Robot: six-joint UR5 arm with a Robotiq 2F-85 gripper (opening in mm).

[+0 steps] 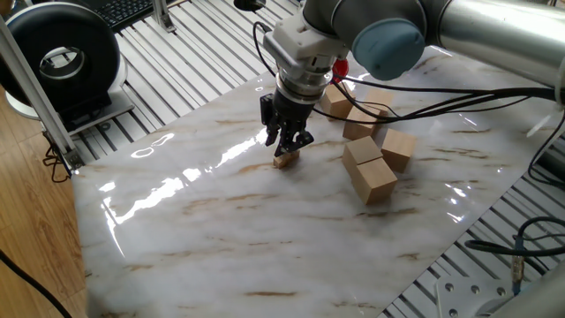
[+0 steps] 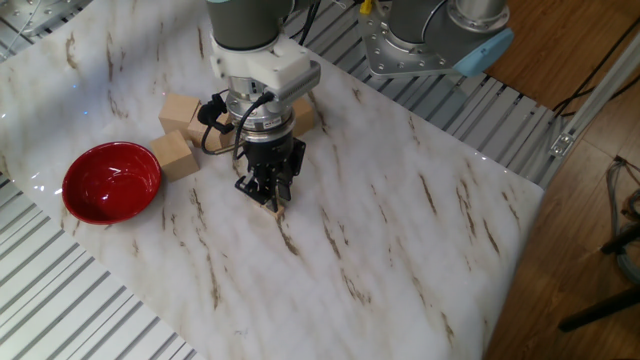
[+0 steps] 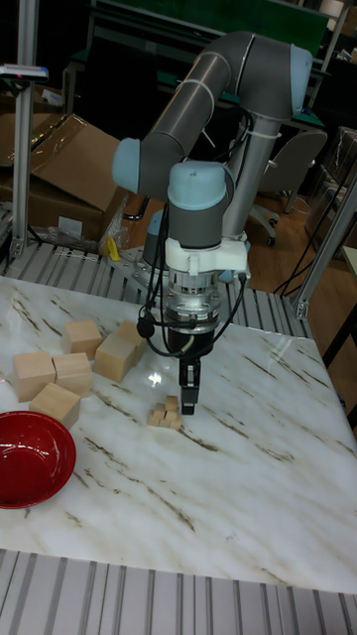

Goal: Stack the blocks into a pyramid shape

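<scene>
Blocks (image 3: 167,414), tiny tan ones, sit in a little stepped pile just left of centre in the tall fixed view, one cube perched on the low row, right on the marble table (image 3: 248,496). In one fixed view that same pile (image 1: 285,158) shows up just above and left of frame centre, half tucked under the tool. And there's the gripper (image 3: 188,399), pointing straight down, its dark fingertips right beside the top cube, at the pile's right edge! From the other fixed view the gripper (image 2: 266,193) covers nearly all of the pile; only a sliver of tan peeks out below it. Are the fingers pinching anything? I honestly can't tell from where I stand, they look close together, but whether they touch a cube is hidden. Over on the left of the tall view, the large wooden blocks (image 3: 74,367) huddle in a loose group, well apart from the pile. Below them, lower left, the red bowl (image 3: 30,458) sits near the table's edge.
</scene>
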